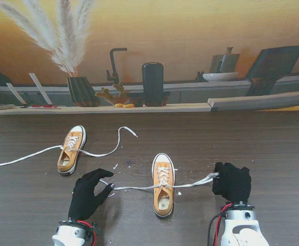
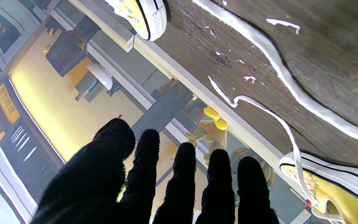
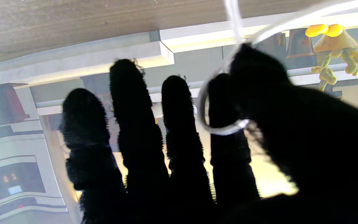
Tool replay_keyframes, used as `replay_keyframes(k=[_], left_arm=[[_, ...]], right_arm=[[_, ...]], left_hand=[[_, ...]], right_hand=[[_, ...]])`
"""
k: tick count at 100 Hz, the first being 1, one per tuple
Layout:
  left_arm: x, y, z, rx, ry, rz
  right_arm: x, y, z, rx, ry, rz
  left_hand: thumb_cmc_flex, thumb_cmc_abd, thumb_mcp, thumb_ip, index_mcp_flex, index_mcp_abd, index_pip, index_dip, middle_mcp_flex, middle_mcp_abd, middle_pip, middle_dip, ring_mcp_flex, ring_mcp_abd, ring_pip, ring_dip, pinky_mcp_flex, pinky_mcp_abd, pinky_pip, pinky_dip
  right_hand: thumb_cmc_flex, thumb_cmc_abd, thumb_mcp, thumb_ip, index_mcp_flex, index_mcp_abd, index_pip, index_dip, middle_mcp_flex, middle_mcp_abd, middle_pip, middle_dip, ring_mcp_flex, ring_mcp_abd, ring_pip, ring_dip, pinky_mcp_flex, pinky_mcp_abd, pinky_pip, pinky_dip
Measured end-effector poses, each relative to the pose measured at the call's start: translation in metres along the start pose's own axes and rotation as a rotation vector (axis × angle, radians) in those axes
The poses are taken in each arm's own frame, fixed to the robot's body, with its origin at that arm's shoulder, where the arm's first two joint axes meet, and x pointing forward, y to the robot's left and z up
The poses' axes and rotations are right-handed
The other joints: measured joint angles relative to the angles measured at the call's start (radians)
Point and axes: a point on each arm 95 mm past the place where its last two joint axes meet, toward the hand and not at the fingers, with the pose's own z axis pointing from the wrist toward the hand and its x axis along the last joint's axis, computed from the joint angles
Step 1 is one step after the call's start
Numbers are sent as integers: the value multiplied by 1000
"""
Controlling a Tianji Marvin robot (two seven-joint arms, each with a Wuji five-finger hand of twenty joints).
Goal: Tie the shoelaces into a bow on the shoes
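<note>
Two orange sneakers lie on the dark table (image 1: 272,148). The nearer sneaker (image 1: 163,185) sits between my hands with its white lace pulled out sideways. My right hand (image 1: 232,182) is shut on that lace's right end (image 1: 203,180); in the right wrist view the lace (image 3: 222,130) loops between the thumb and first finger (image 3: 225,102). The left end (image 1: 126,188) runs to my left hand (image 1: 90,192), which rests open over it with fingers (image 2: 179,174) spread and nothing pinched. The farther sneaker (image 1: 71,149) lies to the left with its untied laces (image 1: 21,159) strewn wide.
Small white scraps (image 1: 116,166) dot the table between the shoes. A ledge along the back carries a vase of pampas grass (image 1: 81,91), a black cylinder (image 1: 153,84) and a yellow figurine (image 1: 117,97).
</note>
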Motion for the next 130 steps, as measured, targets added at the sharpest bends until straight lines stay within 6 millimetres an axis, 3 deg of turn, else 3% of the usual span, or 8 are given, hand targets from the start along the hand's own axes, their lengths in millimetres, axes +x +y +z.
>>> replay_keyframes(k=[12,24,34,41,57,64,85,130], left_arm=[[0,1,0,-4,0,-3],[1,2,1,-9,1,-6],[1,3,1,-11,1,-10],[1,3,1,-13,0,-14],[2,5,2,-19,2,-18],[2,6,2,-20,2,-19],[3,6,2,-26,4,-17],[3,7,2,-38,8,-16]], right_arm=[[1,0,0,18,20,13],[3,0,-1,29,35,42],[4,0,-1,34,51,82],[5,0,-1,40,58,137],[5,-2,-2,47,38,162],[6,-2,-3,47,35,170],[9,-3,-5,169,92,164],[43,-23,-12,376,226,69]], left_hand=[[0,0,0,0,0,0,9,0,0,0,0,0,0,0,0,0,0,0,4,0],[0,0,0,0,0,0,9,0,1,0,0,1,0,0,8,0,1,0,12,0],[0,0,0,0,0,0,9,0,1,0,0,10,0,0,9,0,2,1,13,0],[0,0,0,0,0,0,9,0,1,0,0,10,13,0,19,0,4,1,14,0],[0,0,0,0,0,0,9,0,11,1,9,10,28,0,19,1,13,1,24,-1],[0,0,0,0,0,0,9,0,12,1,9,11,28,0,21,9,13,1,25,-1],[0,0,0,0,0,0,9,0,17,1,10,11,28,0,22,11,14,1,36,-3],[0,0,0,0,0,0,9,0,17,1,10,11,28,0,22,11,14,2,37,-11]], right_hand=[[-2,18,10,0,-83,-10,-459,42,-61,-6,1,-28,-17,-1,-21,0,-31,-14,-13,0],[-34,86,9,83,-191,-12,-580,47,-152,-10,-1,-75,-81,-2,-58,0,-103,-20,-48,-1],[-86,176,7,83,-199,-3,-533,41,-183,-10,-24,-108,-142,14,-94,-10,-178,-20,-81,3],[-90,249,7,122,-193,-30,-507,26,-183,-5,-64,-139,-159,25,-109,-18,-208,-19,-100,3],[104,365,7,90,-124,-131,-406,-58,-181,8,-108,-144,-162,39,-117,-28,-234,1,-117,4],[114,369,7,90,-127,-164,-419,-59,-180,8,-137,-146,-162,47,-117,-28,-234,2,-117,10],[-94,315,6,122,-252,-190,-449,-87,-290,7,-170,-180,-323,49,-197,-52,-369,-12,-166,12],[-154,331,-119,122,-290,-106,-483,-87,-387,-6,-164,-180,-402,32,-223,-63,-427,-45,-211,40]])
